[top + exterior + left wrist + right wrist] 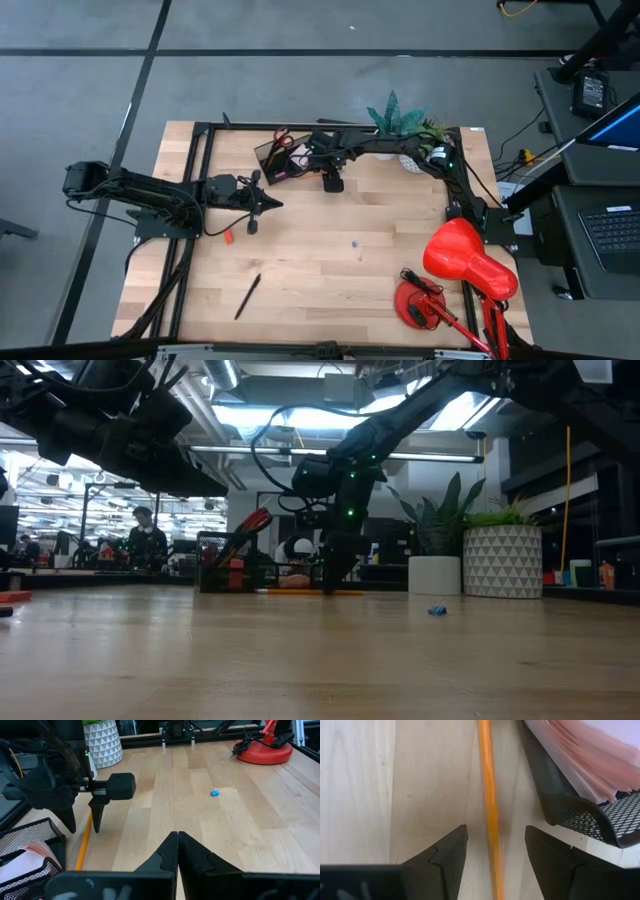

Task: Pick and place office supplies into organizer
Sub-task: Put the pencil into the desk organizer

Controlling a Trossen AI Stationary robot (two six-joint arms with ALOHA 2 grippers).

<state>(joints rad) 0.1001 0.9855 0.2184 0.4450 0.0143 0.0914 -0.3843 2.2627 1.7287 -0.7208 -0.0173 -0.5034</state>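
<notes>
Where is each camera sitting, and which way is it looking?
High view: above, facing down at the wooden table; both arms show.
Low view: at tabletop height, facing the room; arms come from above.
Left wrist view: on the left arm, facing its shut left hand.
Right wrist view: on the right arm; open right hand straddles the thin orange pencil, also in the left wrist view.

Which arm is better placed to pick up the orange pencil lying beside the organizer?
The right. The right gripper hangs open straddling the orange pencil beside the black mesh organizer. The left gripper is shut, away from it.
</notes>
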